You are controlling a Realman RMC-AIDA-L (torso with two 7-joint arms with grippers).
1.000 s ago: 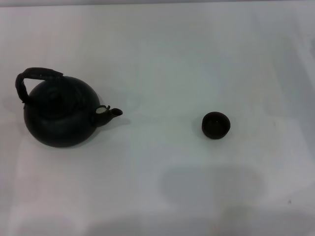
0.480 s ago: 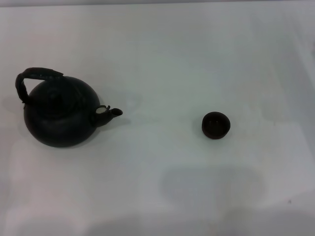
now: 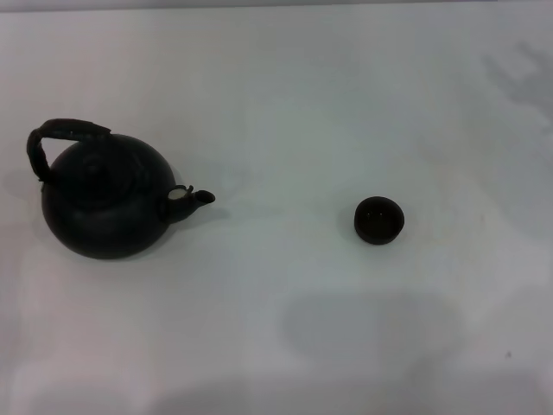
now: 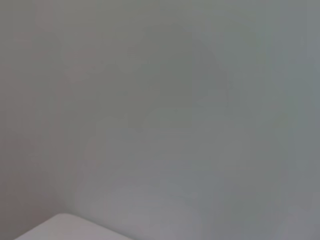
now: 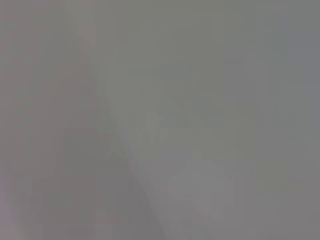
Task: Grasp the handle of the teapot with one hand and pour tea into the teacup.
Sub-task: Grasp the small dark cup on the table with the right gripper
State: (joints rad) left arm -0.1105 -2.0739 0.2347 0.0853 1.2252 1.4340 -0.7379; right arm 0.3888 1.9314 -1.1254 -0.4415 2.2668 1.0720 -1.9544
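Two things sit on the white surface (image 3: pixel 285 104) in my head view: the teapot (image 3: pixel 104 207) far over on the robot's left, and the teacup (image 3: pixel 378 220) right of centre, well apart from it. I can read no brand, label or writing on either one, nor on the surface. Matte black, the teapot is round and squat and stands upright, its short spout (image 3: pixel 197 199) pointing toward the teacup; a small pale spot shows at the spout's base. Its handle (image 3: pixel 60 134) is a thin, rough-looking dark arch rising over the top, leaning toward the far left side of the body, with nothing touching it. Tiny next to the pot, the teacup is round, dark brown-black and without a handle; it stands upright with its mouth open to me, and I cannot tell whether anything is in it. Neither arm shows in the head view, so the jaws of both the left and the right gripper are out of sight and I cannot say how they stand. Both wrist views give me only plain pale grey, with a lighter patch at one edge of the left one.
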